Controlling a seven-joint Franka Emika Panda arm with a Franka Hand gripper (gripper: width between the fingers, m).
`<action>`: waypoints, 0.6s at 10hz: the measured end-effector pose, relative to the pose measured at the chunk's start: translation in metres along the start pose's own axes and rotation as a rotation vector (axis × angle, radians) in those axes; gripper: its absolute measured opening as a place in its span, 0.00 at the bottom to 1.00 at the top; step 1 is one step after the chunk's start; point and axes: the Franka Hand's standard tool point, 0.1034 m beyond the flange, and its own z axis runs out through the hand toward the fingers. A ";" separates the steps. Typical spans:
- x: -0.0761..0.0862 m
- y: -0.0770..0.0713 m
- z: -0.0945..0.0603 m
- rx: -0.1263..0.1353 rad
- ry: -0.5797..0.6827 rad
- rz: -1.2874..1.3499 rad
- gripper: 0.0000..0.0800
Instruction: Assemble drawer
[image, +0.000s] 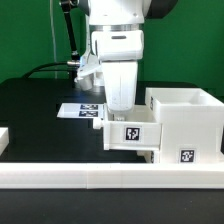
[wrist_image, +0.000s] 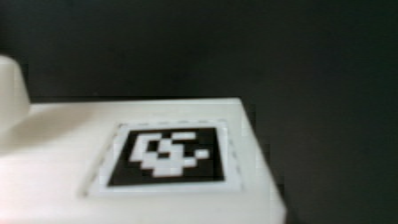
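The drawer's large white case (image: 187, 112) stands open-topped at the exterior view's right, with a tag (image: 186, 155) low on its front. A smaller white tray (image: 128, 135) with a tag on its front sits against the case's left side. My gripper (image: 121, 108) hangs straight down onto the tray's top edge. Its fingertips merge with the white plastic, so I cannot tell whether they are open or shut. The wrist view shows a white tagged face (wrist_image: 169, 155) very close and blurred, with no fingers in sight. A second tray is partly visible.
The marker board (image: 84, 110) lies on the black table behind the tray. A long low white rail (image: 100, 178) runs along the front. A white piece (image: 3, 140) shows at the left edge. Cables hang behind the arm.
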 end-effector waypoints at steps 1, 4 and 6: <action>0.002 0.000 0.000 0.002 0.000 -0.003 0.05; -0.003 0.000 0.000 0.002 0.000 0.009 0.05; -0.002 0.000 0.000 0.002 0.000 0.008 0.05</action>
